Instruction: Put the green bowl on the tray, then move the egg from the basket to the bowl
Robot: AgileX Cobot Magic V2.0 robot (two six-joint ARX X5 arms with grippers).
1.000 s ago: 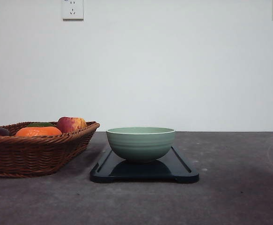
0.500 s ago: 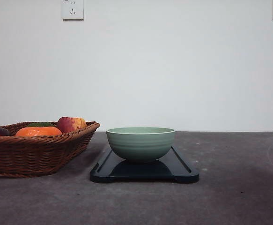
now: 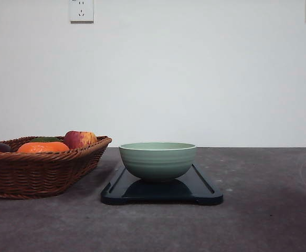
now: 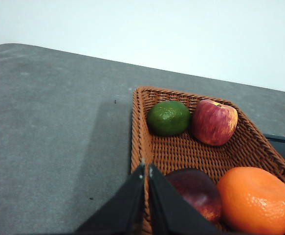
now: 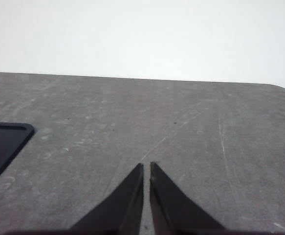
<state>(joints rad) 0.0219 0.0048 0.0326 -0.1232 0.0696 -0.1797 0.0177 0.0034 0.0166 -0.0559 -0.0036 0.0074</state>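
Since the green bowl (image 3: 157, 160) already sits upright on the tray (image 3: 205, 191), roughly mid-tray, step one reads as done; the egg transfer is the step in hand and hasn't started.

Landmark = basket (image 3: 48, 170). Bowl and tray are just beside the basket's right end in the front view, not touching it as far as I can see.

In the basket, from the left wrist view: lime (image 4: 168, 118) and red-yellow apple (image 4: 214, 122) side by side at the far end, orange (image 4: 256, 200) at the near end by the tray-side wall, and a dark reddish rounded item (image 4: 193, 192) touching the orange. That dark item might be the egg, but it looks too big and too dark, and it is partly behind the pincer. Can't confirm. No clear brownish-pink egg elsewhere in the basket.

Left pincer (image 4: 146, 169): fingers together, nothing between them, above the basket's outer rim near the dark item. Right pincer (image 5: 146, 166): fingers together, empty, over bare bench (image 5: 191, 127) on the side of the tray away from the basket; a tray corner (image 5: 5, 142) shows at the edge of its view.

Next move, my read:
- locate the egg first
- spread the left pincer's fingers, bring it in over the basket rim and down on the egg
- keep clear of the orange and the dark item, they crowd that end
- light grip, then lift over the rim and across to the bowl
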